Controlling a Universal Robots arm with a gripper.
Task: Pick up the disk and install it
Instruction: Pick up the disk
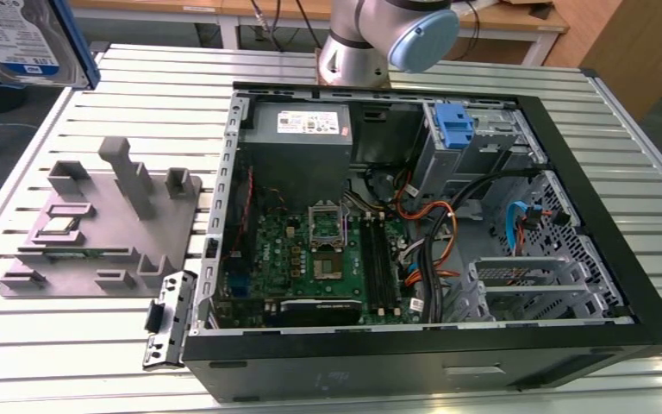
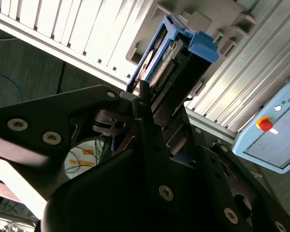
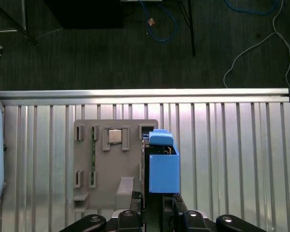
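The gripper [image 2: 160, 107] holds the disk [image 1: 15, 39] pinched between its fingers [image 2: 145, 104], high above the grey fixture [image 1: 101, 224]. Step 1 of 2, the pickup, looks done. Installing it in the computer case [image 1: 633, 259] beside the fixture is left.

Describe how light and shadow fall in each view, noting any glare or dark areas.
Exterior view: the table slats gleam, while the computer case interior is dim. Second wrist view: the gripper holding the disk is a dark mass against washed-out slats. First wrist view: bright slats, dark floor beyond.
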